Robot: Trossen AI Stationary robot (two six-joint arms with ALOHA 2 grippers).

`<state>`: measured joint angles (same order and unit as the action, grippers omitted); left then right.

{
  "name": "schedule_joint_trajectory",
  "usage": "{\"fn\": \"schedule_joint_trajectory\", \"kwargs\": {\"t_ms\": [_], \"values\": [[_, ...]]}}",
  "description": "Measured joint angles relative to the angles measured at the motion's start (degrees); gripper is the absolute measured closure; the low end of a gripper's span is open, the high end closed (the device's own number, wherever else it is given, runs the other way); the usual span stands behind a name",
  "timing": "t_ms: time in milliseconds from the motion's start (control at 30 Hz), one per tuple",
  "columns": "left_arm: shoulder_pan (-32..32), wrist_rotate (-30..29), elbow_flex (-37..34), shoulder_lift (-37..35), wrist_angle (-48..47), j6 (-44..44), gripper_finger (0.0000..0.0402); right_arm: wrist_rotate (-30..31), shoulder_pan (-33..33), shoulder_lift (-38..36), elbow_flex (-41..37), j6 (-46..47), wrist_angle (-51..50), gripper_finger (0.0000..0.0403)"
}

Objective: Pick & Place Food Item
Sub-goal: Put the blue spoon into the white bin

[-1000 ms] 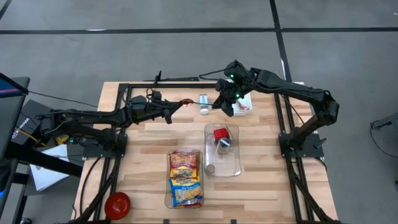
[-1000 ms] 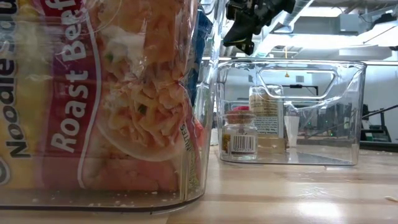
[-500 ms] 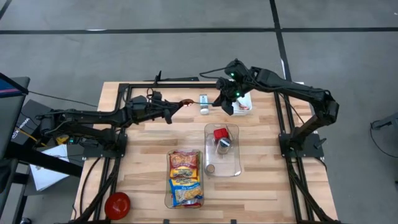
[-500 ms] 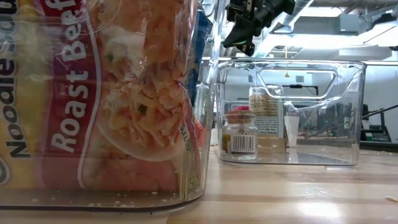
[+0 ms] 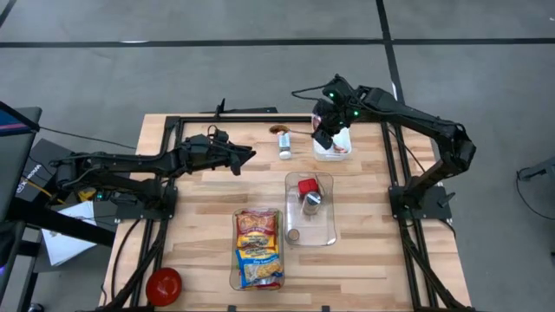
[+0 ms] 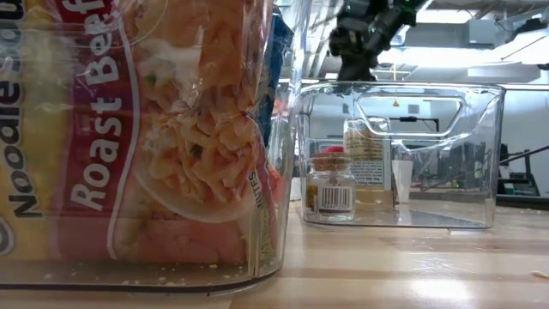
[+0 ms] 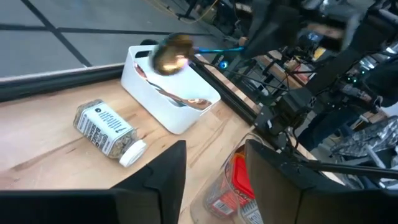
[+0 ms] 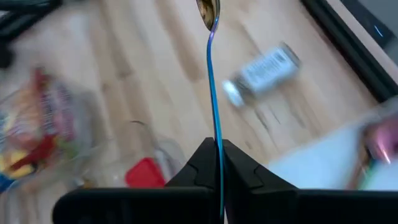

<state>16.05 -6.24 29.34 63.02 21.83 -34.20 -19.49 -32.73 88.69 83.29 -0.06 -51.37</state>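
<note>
gripping spoon (image 8: pixel 213 93) handle, right gripper (image 8: pixel 216 163)

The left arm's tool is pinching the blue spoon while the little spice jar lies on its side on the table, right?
Not quite: the right tool pinches the blue spoon, as the right wrist view shows. The spice jar does lie on its side on the table.

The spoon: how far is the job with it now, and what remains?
Done: the spoon is off the table. In hand: the right gripper is shut on its blue handle, beside the white bin; the left gripper is open and empty. Left: placing it, probably into that bin, then releasing.
</note>
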Motion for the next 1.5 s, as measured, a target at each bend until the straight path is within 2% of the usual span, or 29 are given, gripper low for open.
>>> {"fn": "schedule_joint_trajectory", "kwargs": {"t_ms": [100,300,600,800,1133,1500], "values": [[0.0,-0.03,-0.02,0.0,0.0,-0.81,0.0239,2.69,-1.73,-1.39,-3.05,2.87,0.25,0.0402],[-0.02,-0.2,-0.04,0.0,0.0,-1.2,0.0241,2.83,-4.97,-9.71,-13.21,11.46,8.15,0.0402],[0.07,-3.55,-0.07,0.0,0.02,-1.22,0.0243,2.59,-11.69,-23.53,-35.0,26.88,21.81,0.0403],[0.09,-3.73,-0.07,-0.02,0.04,-1.31,0.0244,1.53,-12.83,-28.22,-45.19,32.65,30.84,0.0403],[0.09,-3.92,-0.09,-0.02,0.06,-3.54,0.0244,5.57,-12.8,-28.08,-48.77,34.37,33.92,0.0403],[0.09,-4.9,-0.09,-0.02,0.06,-4.28,0.0244,6.19,-14.33,-21.2,-48.86,34.22,37.54,0.0403]]}}
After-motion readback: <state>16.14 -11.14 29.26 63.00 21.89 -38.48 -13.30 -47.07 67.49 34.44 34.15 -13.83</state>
